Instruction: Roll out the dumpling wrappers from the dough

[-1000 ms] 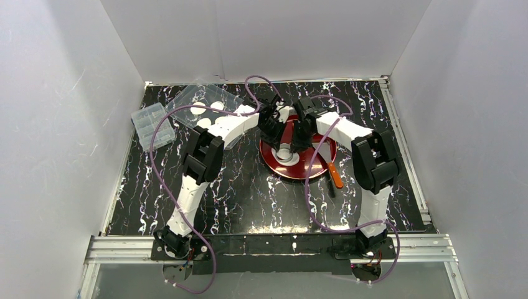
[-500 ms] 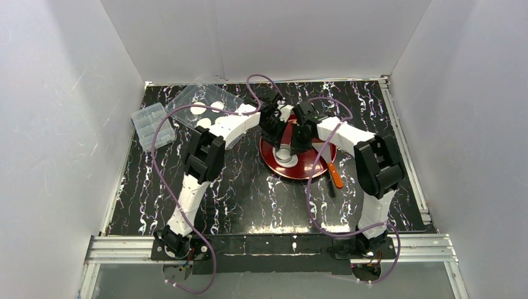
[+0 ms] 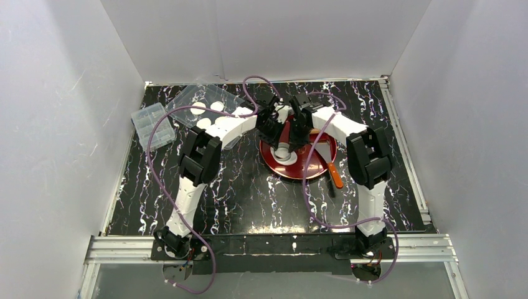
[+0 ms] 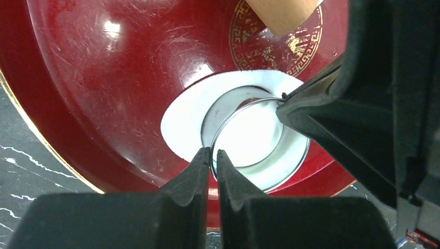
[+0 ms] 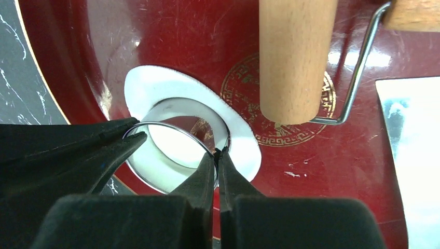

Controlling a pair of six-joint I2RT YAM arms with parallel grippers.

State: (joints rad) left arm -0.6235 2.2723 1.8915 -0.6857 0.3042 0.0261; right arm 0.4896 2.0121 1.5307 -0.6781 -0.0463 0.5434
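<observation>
— At the near rim of the red plate (image 3: 311, 165), what lay there?
— Orange-handled scraper (image 3: 335, 175), blade on the plate. Mid-plate, flattened dough (image 4: 181, 122) lay under the metal ring (image 5: 166, 124).
— Grippers?
— Left gripper (image 4: 210, 158) pinched the ring's wall, fingers pressed together on it; right gripper (image 5: 218, 155) likewise, opposite side. Rolling pin (image 5: 293, 57) lay just beyond.
— Wrappers?
— Dumpling wrappers (image 3: 216, 106) sat in the clear tray (image 3: 180, 99), far left

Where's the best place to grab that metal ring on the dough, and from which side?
Pinch the metal ring by its thin wall from above, one finger inside, one outside. It is an open hoop lying level over the dough, rim upward. Left hand and right hand pinch it so.
</observation>
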